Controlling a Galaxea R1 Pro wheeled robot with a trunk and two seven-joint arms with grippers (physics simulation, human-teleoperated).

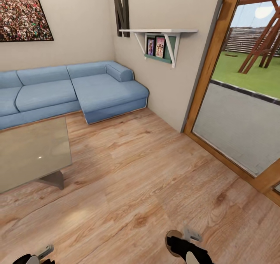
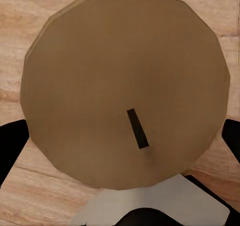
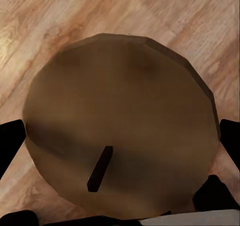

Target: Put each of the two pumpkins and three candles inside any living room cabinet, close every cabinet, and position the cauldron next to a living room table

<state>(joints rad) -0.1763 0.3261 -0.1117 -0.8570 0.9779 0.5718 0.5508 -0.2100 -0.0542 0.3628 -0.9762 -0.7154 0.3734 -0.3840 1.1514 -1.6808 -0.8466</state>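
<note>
Head view: blue sofa, glass table; each end effector around a candle.

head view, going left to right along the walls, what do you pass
crowd picture → blue sectional sofa → dark letter N → white wall shelf with photos → wood-framed glass door → wooden swing frame outside

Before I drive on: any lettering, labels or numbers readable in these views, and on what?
"N": a big dark letter leaning on the wall above the white shelf.
Framed pictures under the shelf: any print too small to read.
Crowd poster: no text legible.
Candles in the hands: no markings.
</note>
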